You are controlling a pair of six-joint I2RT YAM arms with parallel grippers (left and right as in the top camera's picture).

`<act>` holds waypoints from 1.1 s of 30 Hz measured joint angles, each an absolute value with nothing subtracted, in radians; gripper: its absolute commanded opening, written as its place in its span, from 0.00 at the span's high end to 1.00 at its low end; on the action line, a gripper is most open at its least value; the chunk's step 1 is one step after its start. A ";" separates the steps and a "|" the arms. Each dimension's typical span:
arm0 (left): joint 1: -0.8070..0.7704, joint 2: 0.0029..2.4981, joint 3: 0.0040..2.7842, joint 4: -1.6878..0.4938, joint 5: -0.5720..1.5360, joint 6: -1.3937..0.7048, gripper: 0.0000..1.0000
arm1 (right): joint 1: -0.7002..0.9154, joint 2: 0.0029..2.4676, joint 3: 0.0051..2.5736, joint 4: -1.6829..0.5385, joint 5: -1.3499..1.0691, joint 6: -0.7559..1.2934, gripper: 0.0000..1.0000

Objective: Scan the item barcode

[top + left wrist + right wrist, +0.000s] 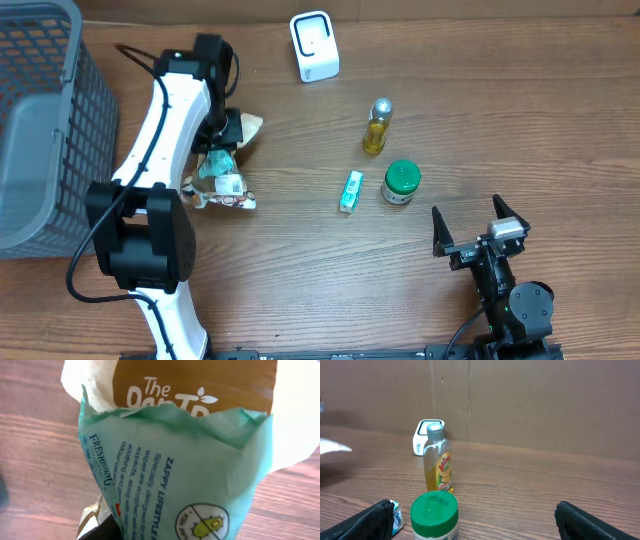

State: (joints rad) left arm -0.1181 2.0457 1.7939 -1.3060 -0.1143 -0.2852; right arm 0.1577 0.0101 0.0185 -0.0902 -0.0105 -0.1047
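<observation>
While the left gripper [224, 150] hung over a small heap of packets near the left side of the brown wooden table [300, 290], its wrist camera was filled by a crumpled teal plastic wipes packet [200, 465] lying against a brown-and-cream paper pouch [200, 385]. The teal packet, judged to be the item for scanning, sat in that heap, well apart from the white box-shaped barcode scanner [314, 45] at the far edge. The left fingers were partly closed, but whether they were already pinching the film could not be told, since packet and arm hid them in both views. The right gripper [468, 214] rested near the front right corner with its fingers spread wide and holding nothing. Between the two arms were an upright clear bottle of yellow liquid [377, 130], a white jar with a green lid [401, 182] and a small teal-and-white tube [350, 190] lying flat; a grey mesh plastic basket [90, 100] occupied the left edge. Risks, as judged: the pinch might catch the pouch together with the packet, because the two touched; thin, slack film might slip or fold over the barcode, which was not visible here; and a lift could drag neighbouring packets across the table. The printed face would also need turning toward the scanner, or no read would follow.
</observation>
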 measured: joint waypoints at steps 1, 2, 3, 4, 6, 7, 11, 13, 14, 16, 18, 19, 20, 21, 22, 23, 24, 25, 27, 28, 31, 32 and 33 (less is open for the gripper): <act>-0.121 2.046 1.803 -1.305 -0.104 -0.285 0.69 | 0.158 0.010 0.019 -0.090 -0.010 -0.105 0.00; -0.124 2.046 1.803 -1.309 -0.101 -0.285 0.70 | 0.158 0.010 0.019 -0.091 -0.010 -0.105 0.00; -0.130 2.046 1.803 -1.317 -0.100 -0.285 0.70 | 0.158 0.010 0.019 -0.090 -0.010 -0.105 0.00; -0.136 2.046 1.803 -1.321 -0.102 -0.286 0.70 | 0.158 0.010 0.019 -0.090 -0.010 -0.105 0.00; -0.144 2.046 1.801 -1.325 -0.119 -0.290 0.70 | 0.158 0.010 0.019 -0.090 -0.010 -0.105 0.00; -0.147 2.046 1.797 -1.325 -0.127 -0.291 0.70 | 0.158 0.010 0.019 -0.090 -0.010 -0.105 0.00; -0.151 2.046 1.740 -1.317 -0.165 -0.297 0.70 | 0.158 0.010 0.019 -0.091 -0.010 -0.105 0.00; -0.151 2.045 1.691 -1.285 -0.179 -0.300 0.68 | 0.158 0.010 0.019 -0.090 -0.010 -0.105 0.00; -0.151 2.045 1.650 -1.257 -0.187 -0.300 0.60 | 0.158 0.010 0.019 -0.090 -0.010 -0.105 0.00; -0.151 2.046 1.586 -1.220 -0.192 -0.305 0.45 | 0.158 0.010 0.019 -0.090 -0.010 -0.104 0.00; -0.151 2.046 1.550 -1.199 -0.198 -0.310 0.35 | 0.158 0.010 0.019 -0.090 -0.010 -0.105 0.00; -0.151 2.046 1.545 -1.198 -0.199 -0.315 0.30 | 0.158 0.010 0.019 -0.090 -0.011 -0.105 0.00; -0.151 2.046 1.545 -1.195 -0.199 -0.315 0.26 | 0.158 0.010 0.019 -0.090 -0.011 -0.105 0.00; -0.151 2.046 1.545 -1.195 -0.199 -0.315 0.25 | 0.158 0.010 0.019 -0.090 -0.011 -0.105 0.00; -0.151 2.046 1.545 -1.196 -0.199 -0.314 0.24 | 0.158 0.010 0.019 -0.090 -0.010 -0.105 0.00; -0.151 2.046 1.545 -1.196 -0.199 -0.314 0.24 | 0.158 0.010 0.019 -0.090 -0.011 -0.105 0.00; -0.151 2.046 1.546 -1.197 -0.199 -0.315 0.26 | 0.158 0.010 0.019 -0.089 -0.011 -0.105 0.00; -0.151 2.046 1.549 -1.196 -0.199 -0.315 0.28 | 0.158 0.010 0.019 -0.089 -0.010 -0.105 0.00; -0.151 2.046 1.557 -1.199 -0.199 -0.314 0.32 | 0.158 0.010 0.019 -0.089 -0.010 -0.105 0.00; -0.151 2.046 1.562 -1.200 -0.199 -0.314 0.32 | 0.158 0.010 0.019 -0.090 -0.010 -0.105 0.00; -0.151 2.046 1.583 -1.204 -0.194 -0.315 0.32 | 0.158 0.010 0.019 -0.090 -0.010 -0.105 0.00; -0.151 2.046 1.592 -1.207 -0.192 -0.315 0.34 | 0.158 0.010 0.019 -0.090 -0.010 -0.105 0.00; -0.151 2.046 1.599 -1.210 -0.191 -0.315 0.37 | 0.158 0.010 0.019 -0.090 -0.010 -0.104 0.00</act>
